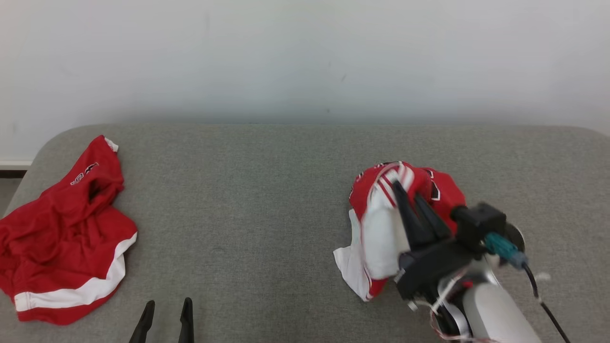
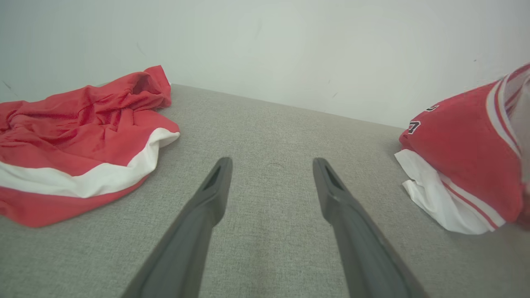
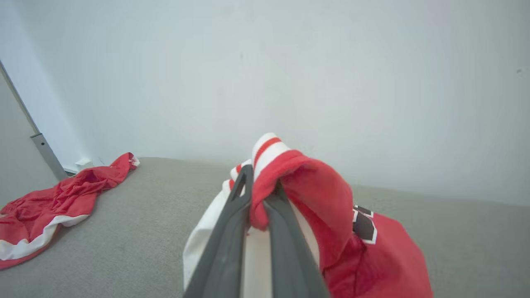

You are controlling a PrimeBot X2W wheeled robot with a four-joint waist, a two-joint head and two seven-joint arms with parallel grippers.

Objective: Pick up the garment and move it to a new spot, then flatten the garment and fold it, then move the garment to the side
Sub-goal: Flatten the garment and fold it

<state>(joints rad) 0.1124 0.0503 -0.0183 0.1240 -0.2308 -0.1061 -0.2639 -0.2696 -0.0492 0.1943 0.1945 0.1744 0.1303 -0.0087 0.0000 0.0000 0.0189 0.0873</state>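
The garment (image 1: 441, 190) lay bunched around the right gripper (image 1: 407, 191), which was pinched shut on its striped fold, the rest sagging below onto the grey surface (image 1: 262, 214). A straight, slow lift seemed wisest before carrying. The left gripper (image 1: 168, 301) stood open, well apart.

you're looking at garment (image 1: 376, 228): red, white panel, red-and-white striped trim, black lettering edged white | shorts (image 1: 62, 228): red, one white band, tiny white logo | tabletop (image 1: 248, 190): plain grey weave | wall (image 1: 305, 57): off-white | left gripper (image 1: 167, 305), right gripper (image 1: 407, 189): near-black | plug (image 1: 500, 247): teal
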